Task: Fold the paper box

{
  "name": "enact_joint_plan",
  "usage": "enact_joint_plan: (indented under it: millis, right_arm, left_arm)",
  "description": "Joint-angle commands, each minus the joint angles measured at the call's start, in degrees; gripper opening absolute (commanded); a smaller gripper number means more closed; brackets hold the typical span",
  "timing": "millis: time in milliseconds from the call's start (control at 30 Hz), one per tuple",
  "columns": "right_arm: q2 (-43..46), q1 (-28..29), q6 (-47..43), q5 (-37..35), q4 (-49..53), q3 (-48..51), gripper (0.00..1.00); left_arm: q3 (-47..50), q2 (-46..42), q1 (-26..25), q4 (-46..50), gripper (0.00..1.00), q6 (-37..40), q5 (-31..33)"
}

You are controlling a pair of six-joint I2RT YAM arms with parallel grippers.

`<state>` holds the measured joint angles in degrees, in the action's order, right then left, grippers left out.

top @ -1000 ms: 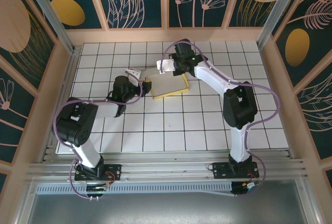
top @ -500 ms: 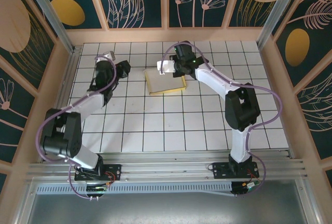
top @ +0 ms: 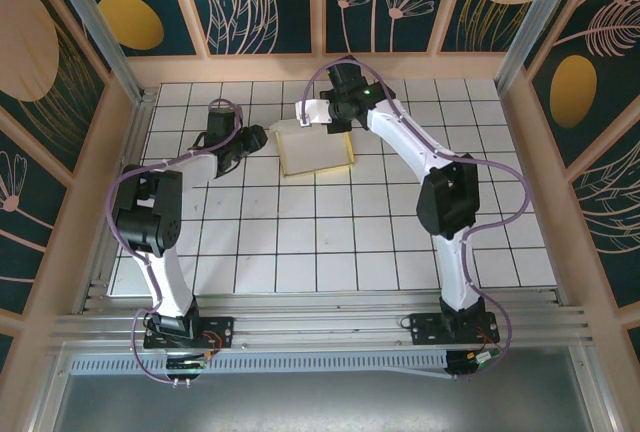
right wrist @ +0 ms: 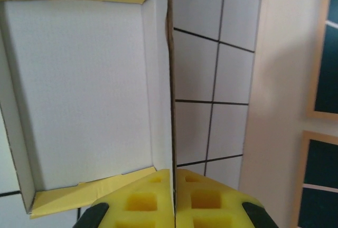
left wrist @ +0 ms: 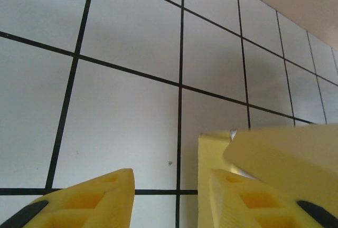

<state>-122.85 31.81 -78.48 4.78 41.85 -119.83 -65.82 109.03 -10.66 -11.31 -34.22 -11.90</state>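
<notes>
The paper box (top: 318,153) lies on the tiled table at the back centre, pale white inside up, with yellow flaps along its edges. My right gripper (top: 320,122) is at its far edge. In the right wrist view the fingers (right wrist: 142,199) are shut on a thin upright wall of the paper box (right wrist: 79,80), with the card edge pinched between them. My left gripper (top: 262,136) sits low at the box's left side. In the left wrist view its jaws (left wrist: 171,180) are open over bare tile, and a yellow flap of the paper box (left wrist: 211,151) lies just beside the right finger (left wrist: 248,199).
The white tiled table (top: 300,242) runs out to wooden side walls. The back wall (right wrist: 274,80) stands about two tiles behind the box. Metal rails (top: 320,327) cross the near edge by the arm bases.
The left arm swung out to the far left, then came back to the box's left edge with its jaws narrower. The right gripper drew the box slightly back and left.
</notes>
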Motion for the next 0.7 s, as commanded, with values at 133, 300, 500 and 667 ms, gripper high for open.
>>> enact_joint_plan:
  millis: [133,300,500,667]
  right_arm:
    - [-3.4,-0.2,1.2,0.6,14.6,-9.0,0.04]
    - [-4.1,-0.2,2.3,0.0,19.2,-12.3,0.04]
    - [-4.5,-0.1,2.4,-0.8,18.6,-12.5,0.03]
    - [-4.8,-0.2,3.1,-1.0,17.2,-12.2,0.03]
  left_arm:
    - [-1.6,-0.2,2.3,-2.5,0.40,2.0,-15.1]
    - [-1.4,0.6,2.3,-1.4,0.37,5.3,-21.2]
    - [-2.1,2.0,2.0,-2.8,0.24,2.4,-27.1]
    - [0.2,1.6,1.9,-3.3,0.20,1.3,-27.4]
